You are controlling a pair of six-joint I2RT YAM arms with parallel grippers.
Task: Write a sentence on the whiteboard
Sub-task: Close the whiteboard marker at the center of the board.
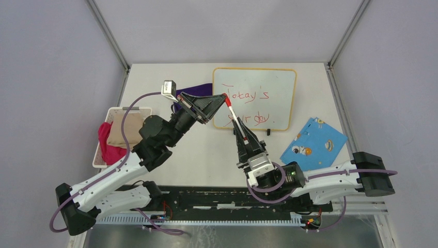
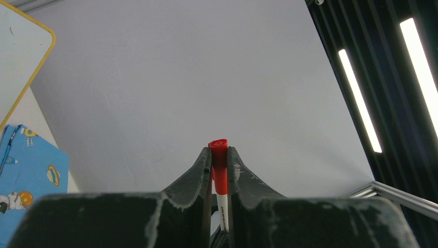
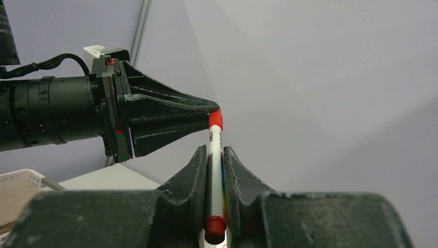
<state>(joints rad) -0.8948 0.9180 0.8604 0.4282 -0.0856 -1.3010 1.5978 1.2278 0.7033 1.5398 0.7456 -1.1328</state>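
Observation:
The whiteboard [image 1: 281, 98] lies at the back middle of the table, its corner also showing in the left wrist view [image 2: 15, 57]. The sentence [image 1: 249, 95] is red handwriting in two lines. A white marker [image 1: 233, 114] with a red cap [image 2: 219, 165] hangs in the air over the board's left part. My left gripper [image 1: 225, 98] [image 2: 219, 150] is shut on the cap [image 3: 215, 119]. My right gripper [image 1: 239, 126] [image 3: 215, 150] is shut on the marker's barrel [image 3: 215, 155]. Cap and barrel sit joined, in line.
A blue patterned sheet [image 1: 313, 143] [image 2: 31, 181] lies right of the board. A white basket [image 1: 100, 150] with pink and beige cloths stands at the left edge. A purple cloth [image 1: 199, 89] lies behind my left gripper.

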